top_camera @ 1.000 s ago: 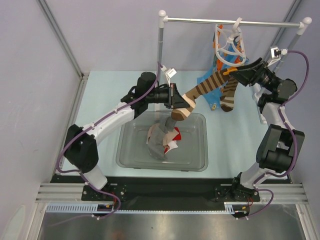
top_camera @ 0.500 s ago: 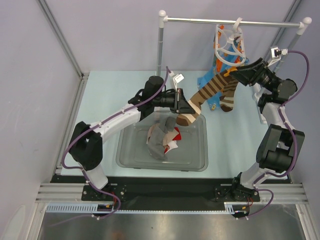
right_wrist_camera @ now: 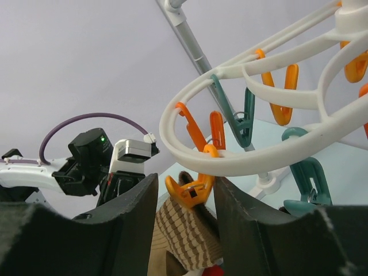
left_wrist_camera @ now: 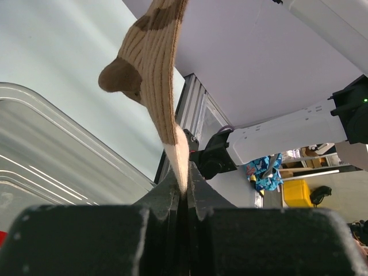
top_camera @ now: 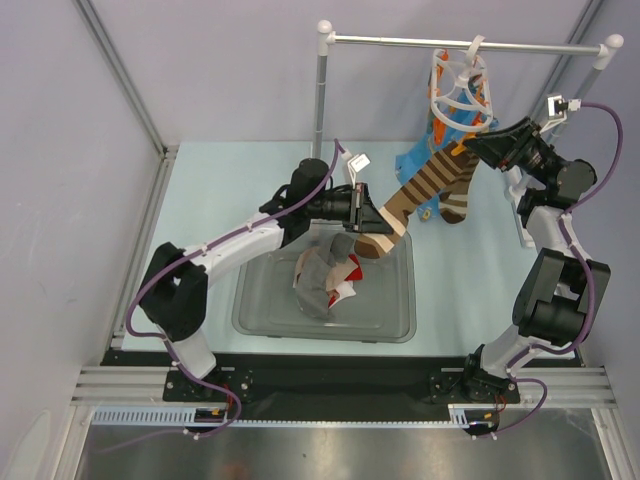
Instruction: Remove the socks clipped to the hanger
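The brown-and-cream striped sock is stretched taut between two holds. Its cuff is clamped in an orange peg on the hanger, which hangs from the rail stand over the far right corner of the bench. Its foot is pinched in the closed left gripper above the far edge of the clear tray. The right gripper brackets that peg with its jaws apart. A sliver of gap shows on one side, though the wrist view is too tight to say whether the other pad touches. The main risk is pulling before the peg is squeezed open. That would drag the light hanger sideways, could slide or unhook it from the rail, and would carry the peg out from between the right jaws. The left hold is only on the middle of the foot, so the fabric may slip free. If the peg lets go under this tension, the sock could spring short and land outside the tray. A blue sock hanging close by could also get snagged.
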Controlling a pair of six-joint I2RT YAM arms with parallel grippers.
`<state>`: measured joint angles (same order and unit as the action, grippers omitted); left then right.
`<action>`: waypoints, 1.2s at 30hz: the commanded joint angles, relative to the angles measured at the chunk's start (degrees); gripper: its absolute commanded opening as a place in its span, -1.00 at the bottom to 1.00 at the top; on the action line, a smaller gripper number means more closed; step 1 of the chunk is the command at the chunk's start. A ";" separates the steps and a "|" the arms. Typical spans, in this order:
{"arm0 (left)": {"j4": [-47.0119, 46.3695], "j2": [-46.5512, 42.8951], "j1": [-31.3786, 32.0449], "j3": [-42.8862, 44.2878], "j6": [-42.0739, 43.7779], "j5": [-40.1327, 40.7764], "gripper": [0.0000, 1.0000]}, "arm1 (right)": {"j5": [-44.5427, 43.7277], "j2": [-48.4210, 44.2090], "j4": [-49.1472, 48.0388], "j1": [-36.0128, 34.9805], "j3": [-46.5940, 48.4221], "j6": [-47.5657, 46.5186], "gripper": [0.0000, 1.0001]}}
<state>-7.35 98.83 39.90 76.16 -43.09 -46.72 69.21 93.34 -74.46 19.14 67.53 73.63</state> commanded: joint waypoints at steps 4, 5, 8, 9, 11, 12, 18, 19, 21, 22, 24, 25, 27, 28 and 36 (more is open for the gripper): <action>-3.37 -1.18 0.53 -0.84 -1.03 -1.18 -0.85 | -1.88 0.09 -16.25 -0.33 0.76 1.34 0.13; -3.45 -1.18 0.70 -0.75 -1.12 -1.09 -0.85 | -2.06 0.09 -16.16 -0.41 1.03 1.52 0.15; -3.81 -1.18 0.71 -0.66 -1.29 -1.27 -0.85 | -2.32 0.09 -16.16 -0.50 1.03 1.70 0.13; -3.81 -1.18 0.79 -0.58 -1.29 -1.18 -0.85 | -2.33 0.09 -16.16 -0.50 0.94 1.70 0.08; -4.07 -1.18 0.88 -0.75 -1.38 -1.18 -0.84 | -2.33 0.17 -16.16 -0.50 0.76 1.78 -0.11; -4.07 -1.18 0.88 -0.75 -1.56 -1.18 -0.85 | -2.33 0.18 -16.16 -0.50 0.68 1.96 -0.20; -3.90 -1.70 0.97 -1.01 -1.12 -1.09 -0.84 | -2.15 0.09 -16.16 -0.50 0.59 1.79 -0.67; -3.81 -1.71 1.06 -1.10 -1.03 -1.09 -0.84 | -2.06 0.26 -16.16 -0.50 0.76 1.96 -0.77; -3.37 -1.79 0.97 -1.10 -0.94 -0.92 -0.84 | -1.89 0.35 -16.16 -0.50 0.76 1.96 -0.84; -3.19 -2.06 0.97 -1.10 -0.59 -0.74 -0.85 | -1.97 0.35 -16.16 -0.50 0.76 2.13 -0.83; -2.06 -2.41 0.97 -1.01 0.37 -0.48 -0.85 | -1.89 0.35 -16.16 -0.42 0.68 2.40 -0.79; -1.44 -2.85 0.97 -0.93 0.90 0.04 -0.85 | -1.97 0.44 -16.16 -0.33 0.76 2.49 -0.71; 1.62 -3.55 1.06 -0.58 3.26 0.75 -0.85 | -1.97 0.53 -16.16 -0.24 0.59 2.75 -0.66; 2.95 -4.68 1.06 -0.31 4.23 1.97 -0.85 | -1.97 0.53 -16.16 -0.24 0.50 2.75 -0.64; 23.68 -15.67 0.88 -1.80 19.42 12.95 -0.80 | -2.24 0.44 -11.52 0.46 -0.29 4.25 -0.21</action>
<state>7.46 90.80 40.64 74.94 -32.40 -39.88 67.31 93.76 -74.65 19.07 67.13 77.62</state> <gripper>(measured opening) 0.095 0.370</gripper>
